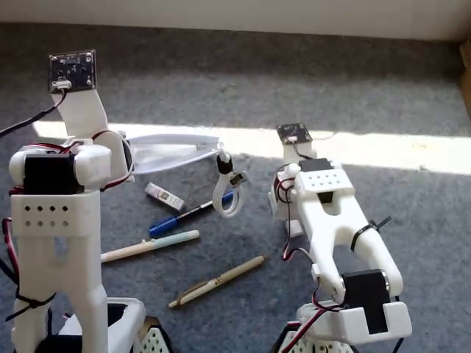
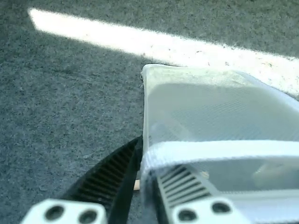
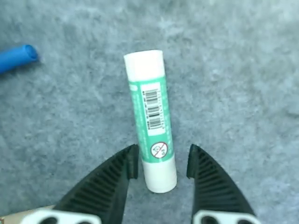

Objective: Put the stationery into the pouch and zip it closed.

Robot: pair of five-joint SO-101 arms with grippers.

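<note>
Left gripper [image 2: 145,161] is clamped on the rim of the translucent white mesh pouch [image 2: 215,107]. Right gripper [image 3: 161,156] is partly open over the green-and-white glue stick [image 3: 148,102], which lies flat on the grey carpet [image 3: 243,70] with one end between the jaws. Looks like the pick-up step. Next it needs a square squeeze, then a carry to the pouch mouth.

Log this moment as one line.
left end effector: shut on pouch | right end effector: open, astride glue stick | pens: lying outside pouch
</note>
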